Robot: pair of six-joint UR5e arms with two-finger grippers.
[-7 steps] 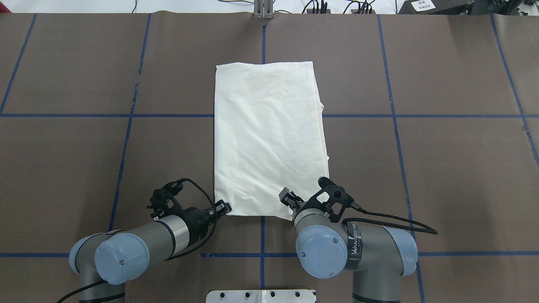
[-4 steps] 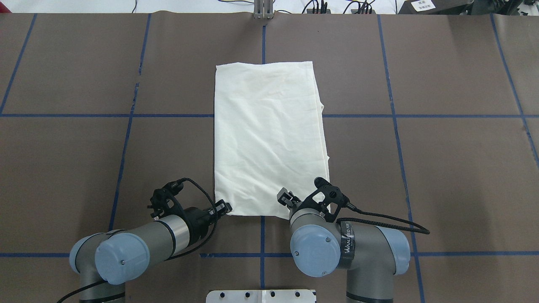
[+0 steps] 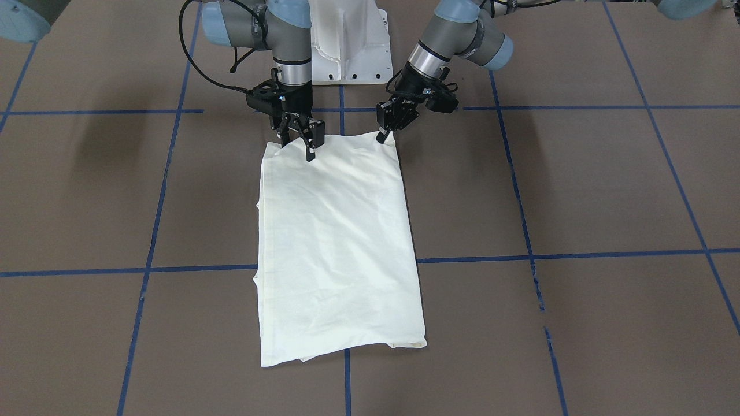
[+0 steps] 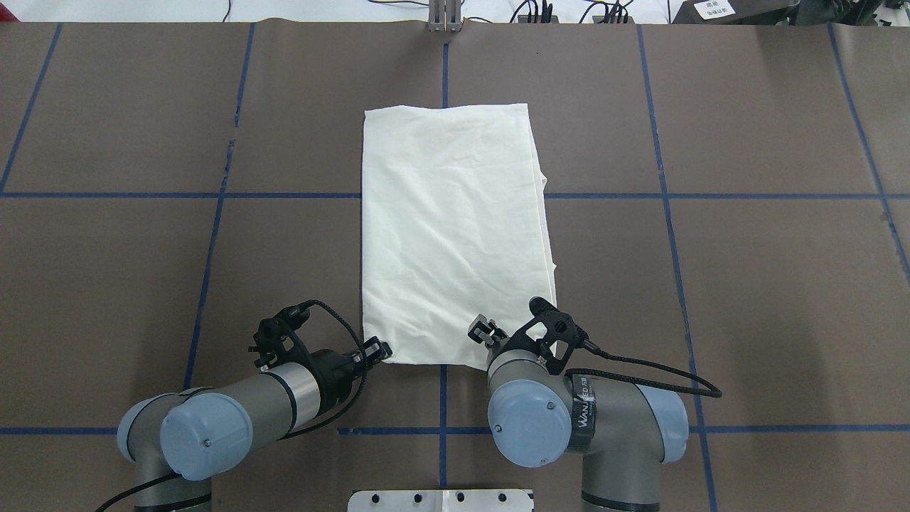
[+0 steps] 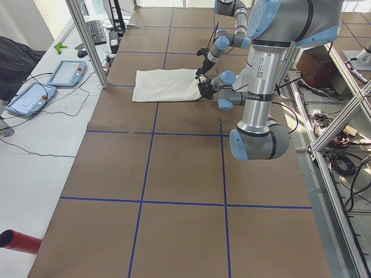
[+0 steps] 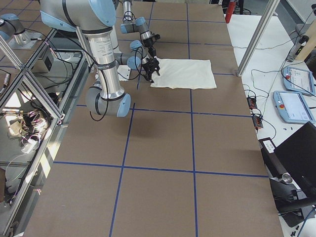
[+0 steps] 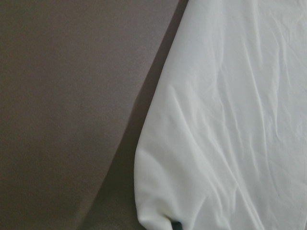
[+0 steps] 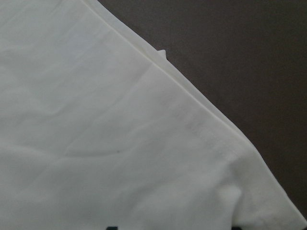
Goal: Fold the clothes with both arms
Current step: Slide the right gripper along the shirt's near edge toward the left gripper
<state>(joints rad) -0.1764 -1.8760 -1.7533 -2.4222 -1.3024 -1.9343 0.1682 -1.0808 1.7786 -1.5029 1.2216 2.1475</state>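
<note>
The cream shirt (image 4: 455, 227) lies folded into a long rectangle, plain side up, on the brown table; it also shows in the front view (image 3: 338, 242). My left gripper (image 4: 379, 350) (image 3: 381, 136) is at the shirt's near-left corner, shut on that corner, which puckers in the left wrist view (image 7: 158, 211). My right gripper (image 4: 482, 329) (image 3: 297, 148) stands open over the near-right corner, both fingers over the cloth, inside its edge. In the right wrist view the cloth (image 8: 96, 143) fills the space between the fingertips.
The white pedestal base (image 4: 441, 500) sits behind both arms. Blue tape lines (image 4: 661, 195) divide the brown mat. Teach pendants (image 5: 66, 72) (image 6: 291, 106) and frame posts (image 5: 87, 40) stand beyond the table's ends.
The right arm has shifted slightly to the left, carrying its gripper a little along the shirt's near edge. The left arm and the shirt have not moved.
</note>
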